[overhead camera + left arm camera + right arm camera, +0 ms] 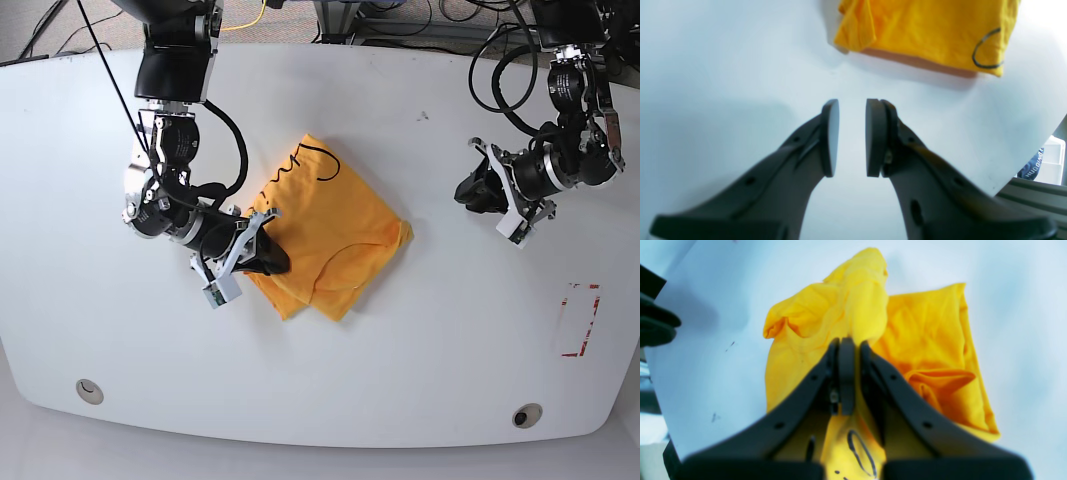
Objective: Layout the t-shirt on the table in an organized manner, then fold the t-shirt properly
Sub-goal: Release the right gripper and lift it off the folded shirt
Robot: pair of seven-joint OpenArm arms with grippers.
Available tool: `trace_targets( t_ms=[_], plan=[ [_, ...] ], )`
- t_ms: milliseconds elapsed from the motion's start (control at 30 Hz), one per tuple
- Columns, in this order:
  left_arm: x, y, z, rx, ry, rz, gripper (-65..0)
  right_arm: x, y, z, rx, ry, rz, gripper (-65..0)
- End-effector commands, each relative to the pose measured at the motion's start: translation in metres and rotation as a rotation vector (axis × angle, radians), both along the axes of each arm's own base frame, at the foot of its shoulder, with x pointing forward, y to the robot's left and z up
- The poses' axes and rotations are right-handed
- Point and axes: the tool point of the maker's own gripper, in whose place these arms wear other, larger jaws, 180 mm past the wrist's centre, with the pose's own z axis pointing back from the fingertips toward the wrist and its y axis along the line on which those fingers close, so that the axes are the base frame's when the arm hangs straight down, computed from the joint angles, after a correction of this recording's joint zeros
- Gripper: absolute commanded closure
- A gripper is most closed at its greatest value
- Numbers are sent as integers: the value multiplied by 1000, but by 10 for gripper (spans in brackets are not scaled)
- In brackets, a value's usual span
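Observation:
The orange-yellow t-shirt (330,225) lies crumpled and partly folded on the white table (420,340), left of centre, its thin black line print at the far corner. My right gripper (268,256) is at the shirt's near-left edge. In the right wrist view this right gripper (850,343) is shut on a raised bunch of the t-shirt (923,340). My left gripper (472,190) hovers to the right of the shirt, apart from it. In the left wrist view the left gripper (852,136) stands open with nothing between its pads, and the t-shirt (930,30) lies beyond it.
A red tape outline (580,320) marks the table near its right edge. Two round grey grommets (89,391) (526,415) sit near the front edge. Cables hang behind the table. Past the table's edge a white bin (1053,160) shows.

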Motion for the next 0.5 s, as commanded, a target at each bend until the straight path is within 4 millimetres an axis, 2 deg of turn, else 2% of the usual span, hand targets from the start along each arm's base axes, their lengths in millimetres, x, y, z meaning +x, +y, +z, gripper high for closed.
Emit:
trace_targets(
  t_ms=[0, 167, 267, 333, 467],
  plan=[
    [7, -4, 13, -16, -46, -17, -125, 14, -11, 20, 36, -65, -39, -2],
    [10, -18, 15, -22, -56, -59, -125, 14, -27, 10, 30, -35, -76, -5],
    [12, -24, 17, -23, -61, -78, -125, 12, -33, 2, 20, -13, -79, -48],
    [13, -27, 17, -25, -62, -87, -125, 10, -36, -2, 20, 0, -85, -116],
    [14, -33, 19, -27, -67, -107, -125, 1, -37, -9, 20, 18, -85, -320]
  ],
)
